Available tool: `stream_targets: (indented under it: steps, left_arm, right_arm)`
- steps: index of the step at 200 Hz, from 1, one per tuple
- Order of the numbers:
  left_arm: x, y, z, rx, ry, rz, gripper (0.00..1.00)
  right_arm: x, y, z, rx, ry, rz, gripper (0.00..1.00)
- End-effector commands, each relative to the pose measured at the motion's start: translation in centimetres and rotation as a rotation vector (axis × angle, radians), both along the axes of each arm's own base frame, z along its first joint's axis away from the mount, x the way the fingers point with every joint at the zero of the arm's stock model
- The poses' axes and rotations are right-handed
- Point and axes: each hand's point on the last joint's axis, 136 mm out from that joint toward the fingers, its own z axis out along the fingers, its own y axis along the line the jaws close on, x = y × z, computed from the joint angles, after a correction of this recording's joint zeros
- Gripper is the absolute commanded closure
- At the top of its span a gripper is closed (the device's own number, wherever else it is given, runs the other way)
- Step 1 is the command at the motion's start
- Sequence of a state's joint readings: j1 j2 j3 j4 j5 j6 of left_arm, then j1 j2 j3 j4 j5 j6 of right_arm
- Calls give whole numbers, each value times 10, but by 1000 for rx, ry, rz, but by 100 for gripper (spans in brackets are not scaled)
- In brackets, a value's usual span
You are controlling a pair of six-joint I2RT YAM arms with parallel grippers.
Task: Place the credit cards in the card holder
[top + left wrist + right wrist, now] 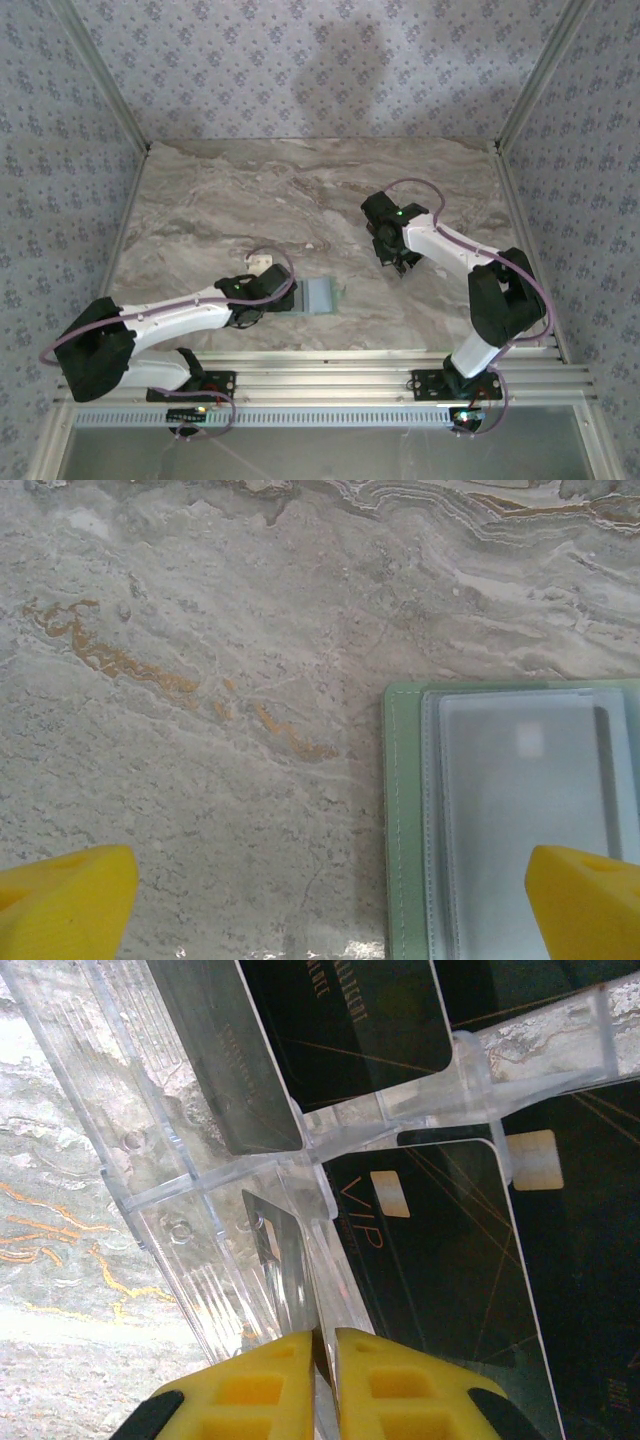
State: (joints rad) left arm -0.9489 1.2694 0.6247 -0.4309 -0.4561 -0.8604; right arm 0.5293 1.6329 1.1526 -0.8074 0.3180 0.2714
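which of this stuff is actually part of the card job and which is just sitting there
job:
black rectangular credit cards
pale sage-green card holder, lying open

just there:
clear plastic divided tray holding the cards
marbled tabletop

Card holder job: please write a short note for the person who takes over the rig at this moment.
Left claw: open, over one edge of the card holder, which lies open on the table; no black card visible in its sleeves.
Right claw: closed on the edge of what looks like one credit card in the clear tray.
Other cards lie in the tray.
Done: apparently none inserted.
Left: carry every card to the holder.
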Motion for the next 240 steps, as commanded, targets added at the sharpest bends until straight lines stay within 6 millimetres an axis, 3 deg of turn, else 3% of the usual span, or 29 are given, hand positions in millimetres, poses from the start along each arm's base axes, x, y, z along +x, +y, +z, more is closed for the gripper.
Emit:
stream_targets:
  steps: [1, 73, 137, 164, 181, 240]
  left_arm:
    - [-2, 6, 0, 7, -1, 2, 0]
    - [-2, 6, 0, 4, -2, 2, 0]
    - [-2, 5, 1, 5, 1, -2, 0]
    - [-1, 4, 1, 4, 1, -5, 0]
    - [-1, 4, 1, 6, 2, -5, 0]
    - [-1, 4, 2, 10, 2, -4, 0]
  right_arm:
    - [-6, -2, -9, -2, 38, -1, 87]
    - [-9, -2, -18, -2, 63, 5, 88]
    - [-11, 0, -22, 10, 72, 7, 100]
    - [-12, 0, -23, 13, 74, 7, 100]
    - [-12, 0, -23, 11, 74, 6, 91]
    - [-14, -2, -24, 19, 72, 3, 91]
